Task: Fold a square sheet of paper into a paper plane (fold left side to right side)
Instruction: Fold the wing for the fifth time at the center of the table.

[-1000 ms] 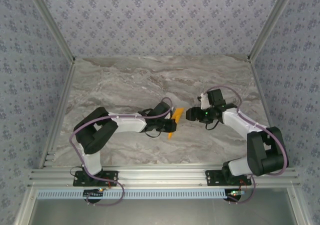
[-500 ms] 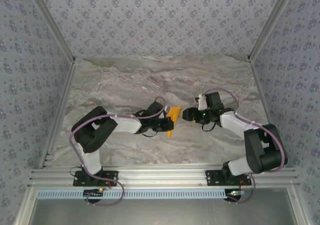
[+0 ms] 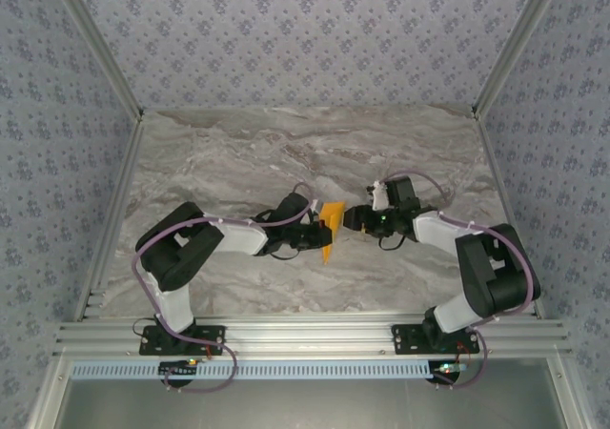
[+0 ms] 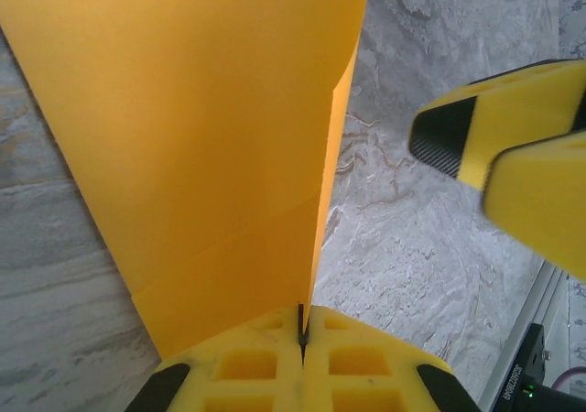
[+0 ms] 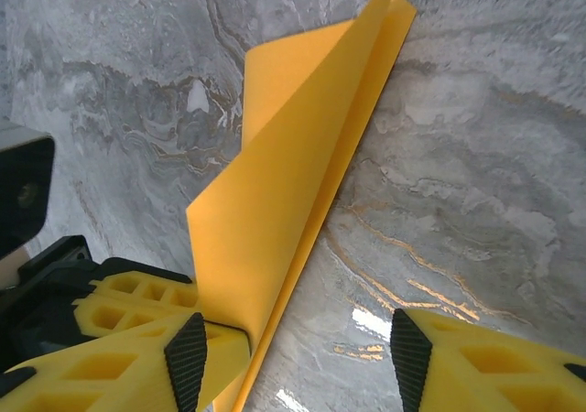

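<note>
My left claw [image 4: 302,339] was pinched fully shut on the paper [image 4: 201,137], with one edge of the orange sheet caught in the seam where the two jaws met. From that grip the paper ran straight out ahead of the claw, widening as it went. Its folded layers stood on edge rather than lying flat.

Seen from above, the paper [image 3: 331,227] sat right at the tip of my left claw [image 3: 317,236], between it and my right claw [image 3: 353,219]. Its long axis ran across the line joining the two claws. The narrow end pointed back toward my bases and the broad end toward the far side of the desk [image 3: 238,153].

My right claw [image 5: 298,362] stood open, jaws well apart, with nothing gripped. The paper's [image 5: 293,183] lower corner came down into that gap, close against one finger [image 5: 188,362]. From there the sheet stretched up and away ahead of the claw, its two layers splayed slightly apart at the far end. I could not tell whether that finger touched the paper, nor whether the paper's lower edge met the desk.
</note>
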Robot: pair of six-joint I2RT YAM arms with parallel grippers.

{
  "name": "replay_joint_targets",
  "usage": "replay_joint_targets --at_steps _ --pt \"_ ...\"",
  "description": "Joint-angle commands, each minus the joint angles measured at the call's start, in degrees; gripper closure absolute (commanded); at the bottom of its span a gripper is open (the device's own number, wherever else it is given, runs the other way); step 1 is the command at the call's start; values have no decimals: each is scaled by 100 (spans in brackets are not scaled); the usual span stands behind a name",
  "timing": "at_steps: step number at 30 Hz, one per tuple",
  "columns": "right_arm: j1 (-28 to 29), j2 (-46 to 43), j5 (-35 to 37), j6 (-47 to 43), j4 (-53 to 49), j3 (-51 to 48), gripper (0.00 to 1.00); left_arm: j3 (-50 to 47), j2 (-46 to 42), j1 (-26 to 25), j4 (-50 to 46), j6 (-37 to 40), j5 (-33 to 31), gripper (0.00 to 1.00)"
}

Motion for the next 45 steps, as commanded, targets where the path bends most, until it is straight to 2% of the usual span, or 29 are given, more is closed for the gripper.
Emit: replay_joint_targets --at_steps 1,20,25,37,45 --pt "110 193 -95 202 236 31 41 -27 -9 34 181 -44 85 97" --pt "380 945 131 660 666 401 48 -60 147 58 398 -202 155 98" --pt "405 1086 336 663 333 550 52 -77 195 72 490 -283 163 98" --pt "465 1450 767 847 -551 924 53 -77 303 64 596 -369 190 97" --pt "546 1672 937 761 -860 1091 54 -52 303 71 582 -371 191 90"
